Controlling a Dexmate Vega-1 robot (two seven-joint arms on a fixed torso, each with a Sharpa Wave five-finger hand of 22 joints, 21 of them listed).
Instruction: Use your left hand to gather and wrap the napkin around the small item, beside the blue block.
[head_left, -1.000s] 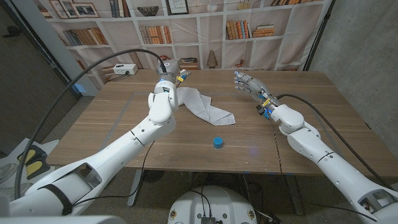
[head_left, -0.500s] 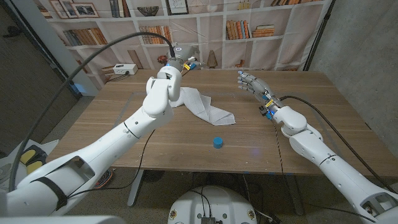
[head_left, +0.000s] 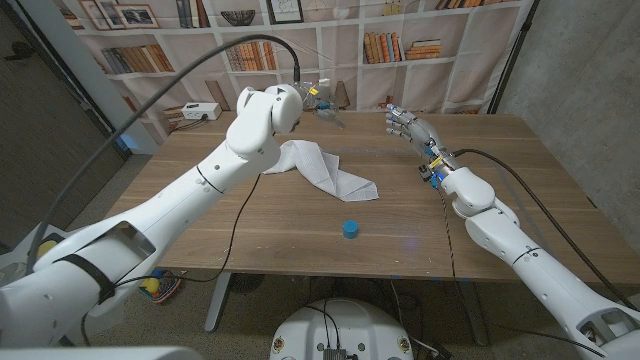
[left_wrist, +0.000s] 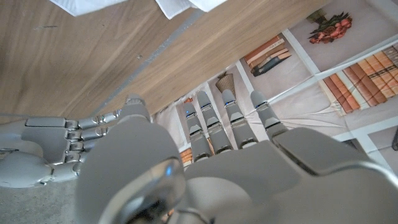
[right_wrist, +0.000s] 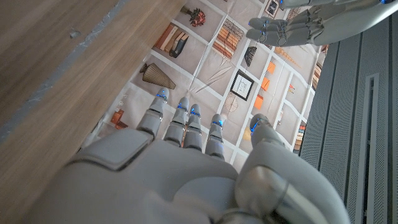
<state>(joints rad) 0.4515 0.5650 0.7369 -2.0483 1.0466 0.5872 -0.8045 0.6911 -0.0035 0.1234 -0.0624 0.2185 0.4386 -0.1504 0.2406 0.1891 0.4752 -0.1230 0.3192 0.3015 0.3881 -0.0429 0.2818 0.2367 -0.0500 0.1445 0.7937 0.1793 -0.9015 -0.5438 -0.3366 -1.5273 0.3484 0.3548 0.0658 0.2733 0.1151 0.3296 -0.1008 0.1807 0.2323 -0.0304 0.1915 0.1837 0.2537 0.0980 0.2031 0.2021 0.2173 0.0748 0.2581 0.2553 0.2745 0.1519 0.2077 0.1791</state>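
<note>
Head view. The left hand (head_left: 322, 98) is raised above the far part of the table (head_left: 200, 215), small against the bookshelf backdrop (head_left: 250, 50); its finger posture cannot be read here. The white napkin (head_left: 322, 170) lies crumpled on the wood, nearer than that hand and well apart from it, not touched by any finger. The blue block (head_left: 351, 229) stands on the near side of the napkin, apart from its near right corner. No small item can be made out on or in the cloth. The right hand (head_left: 411, 130) hovers over the far right of the table, fingers extended and apart, holding nothing.

Left wrist view. The left hand (left_wrist: 205, 162) shows fingers (left_wrist: 231, 121) straight and separated, with nothing between them. Two white edges of the napkin (left_wrist: 186, 6) are cut off at the frame border, clear of the fingertips. The right hand (left_wrist: 43, 152) also appears, beside the table edge.

Right wrist view. The right hand (right_wrist: 186, 168) has its fingers (right_wrist: 186, 127) extended and empty, pointing at the shelving. The left hand (right_wrist: 305, 25) appears beyond, fingers spread. Neither napkin nor block is resolved here.
</note>
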